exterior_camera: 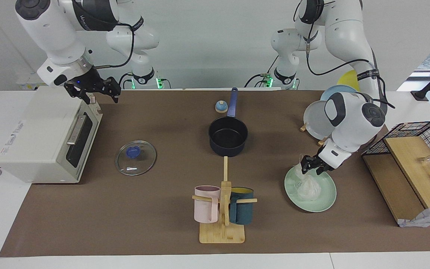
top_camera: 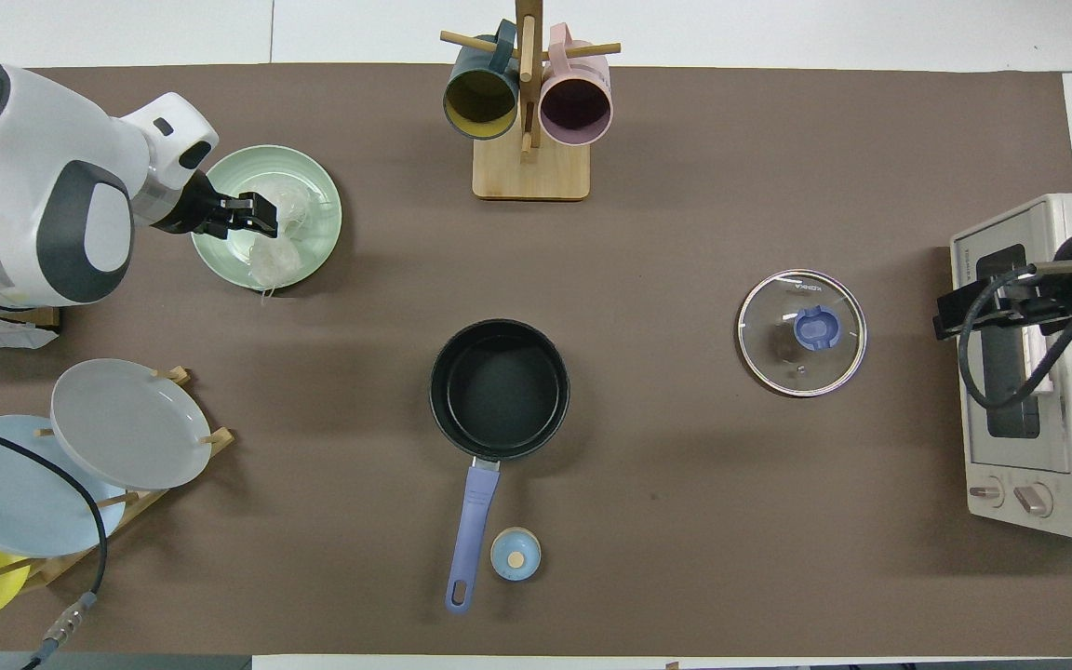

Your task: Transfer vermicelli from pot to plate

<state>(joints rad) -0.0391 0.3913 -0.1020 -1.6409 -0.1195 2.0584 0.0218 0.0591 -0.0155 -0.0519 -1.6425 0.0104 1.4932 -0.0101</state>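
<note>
While the vermicelli [exterior_camera: 307, 185] is lying on the plate [exterior_camera: 326, 201] toward the left arm's end of the bench [exterior_camera: 162, 224], the left pincer [exterior_camera: 313, 166] is hovering over the plate's middle with its fingers parted just above the bundle, gripping nothing. Nearer the robots at mid-bench, the pot [exterior_camera: 228, 139] is sitting empty, well apart from the plate. Waiting over the toaster oven [exterior_camera: 36, 134] at the other end, the right pincer [exterior_camera: 92, 89] is standing open and holding nothing.

Both arms have glossy white rounded shells with dark grey joint caps, black external cables, green base lights, and black two-finger hands.
</note>
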